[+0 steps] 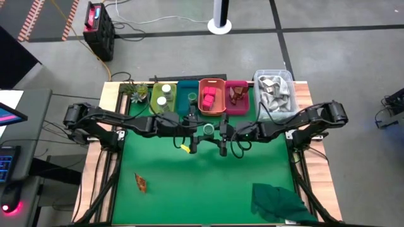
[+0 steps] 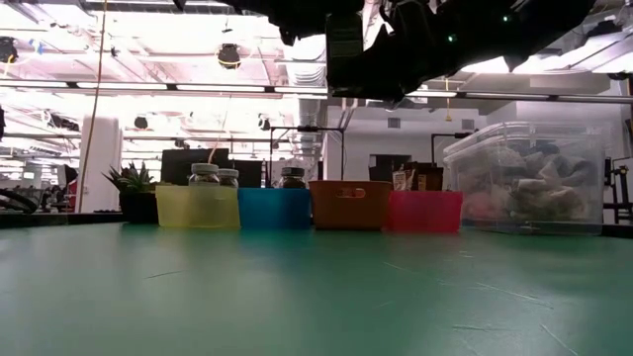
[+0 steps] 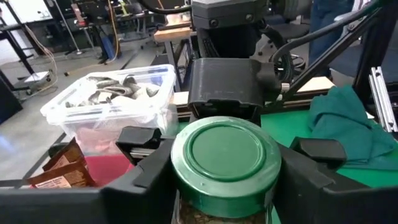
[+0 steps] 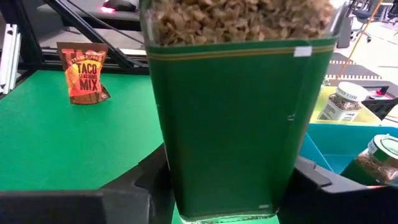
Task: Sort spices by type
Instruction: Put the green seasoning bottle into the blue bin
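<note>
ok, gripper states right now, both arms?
Left gripper: fingers around the green-lidded jar.
Right gripper: opening around the same jar.

green-lidded jar [image 3: 225, 158] – green mat [image 1: 208, 183] – bins yellow [image 2: 198, 208], blue [image 2: 276, 209], orange [image 2: 349, 205], pink [image 2: 423, 211].

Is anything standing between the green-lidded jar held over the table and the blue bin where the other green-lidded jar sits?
Nothing visible. The green-lidded jar sits between the left tool and right tool, just in front of the bin row. The blue bin lies a short way behind, with only bare mat between.
</note>
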Robot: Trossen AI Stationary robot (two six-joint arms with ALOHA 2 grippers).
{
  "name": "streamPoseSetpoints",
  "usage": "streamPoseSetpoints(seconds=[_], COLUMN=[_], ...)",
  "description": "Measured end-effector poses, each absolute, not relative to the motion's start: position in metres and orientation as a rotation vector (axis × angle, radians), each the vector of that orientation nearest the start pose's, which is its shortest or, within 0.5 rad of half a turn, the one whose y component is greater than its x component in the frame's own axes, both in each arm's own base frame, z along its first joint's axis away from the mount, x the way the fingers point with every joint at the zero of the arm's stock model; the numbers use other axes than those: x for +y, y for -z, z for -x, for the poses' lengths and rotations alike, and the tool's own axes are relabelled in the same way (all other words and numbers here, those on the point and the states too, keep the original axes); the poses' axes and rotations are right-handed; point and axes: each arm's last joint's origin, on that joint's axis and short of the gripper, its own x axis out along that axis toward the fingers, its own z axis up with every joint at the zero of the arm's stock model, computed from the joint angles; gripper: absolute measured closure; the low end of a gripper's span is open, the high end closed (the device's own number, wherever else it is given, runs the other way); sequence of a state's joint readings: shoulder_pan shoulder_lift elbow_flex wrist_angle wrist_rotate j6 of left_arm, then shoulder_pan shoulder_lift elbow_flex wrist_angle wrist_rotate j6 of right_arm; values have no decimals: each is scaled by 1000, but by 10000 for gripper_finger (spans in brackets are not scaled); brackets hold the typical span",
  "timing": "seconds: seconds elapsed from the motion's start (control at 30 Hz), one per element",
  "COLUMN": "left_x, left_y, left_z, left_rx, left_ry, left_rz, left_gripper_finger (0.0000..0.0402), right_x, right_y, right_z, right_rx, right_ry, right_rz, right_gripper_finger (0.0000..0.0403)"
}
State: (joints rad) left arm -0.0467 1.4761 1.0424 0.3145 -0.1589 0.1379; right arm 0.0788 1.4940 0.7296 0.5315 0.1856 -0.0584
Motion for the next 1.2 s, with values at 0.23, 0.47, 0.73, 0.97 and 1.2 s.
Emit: streamPoseSetpoints(seconds=[0.23,0.47,0.73,0.97,1.2], left_x=[-9,-9,4,50,89], left_y=[-306,-304,-299,-280,-255], left_z=[-338,-338,-336,-326,-285], left_rx=[127,152,229,290,243], left_ry=[-95,-96,-204,-321,-464], left_rz=[-141,-138,-213,-180,-81], left_gripper_finger=[209,209,209,209,199], right_x=[18,14,1,0,20], right_y=[-218,-219,-223,-216,-192], right_z=[-311,-311,-300,-289,-273], right_rx=[232,233,331,391,284], right_ry=[105,116,155,171,150], right_rz=[66,75,77,2,-59], right_gripper_finger=[143,87,9,22,24])
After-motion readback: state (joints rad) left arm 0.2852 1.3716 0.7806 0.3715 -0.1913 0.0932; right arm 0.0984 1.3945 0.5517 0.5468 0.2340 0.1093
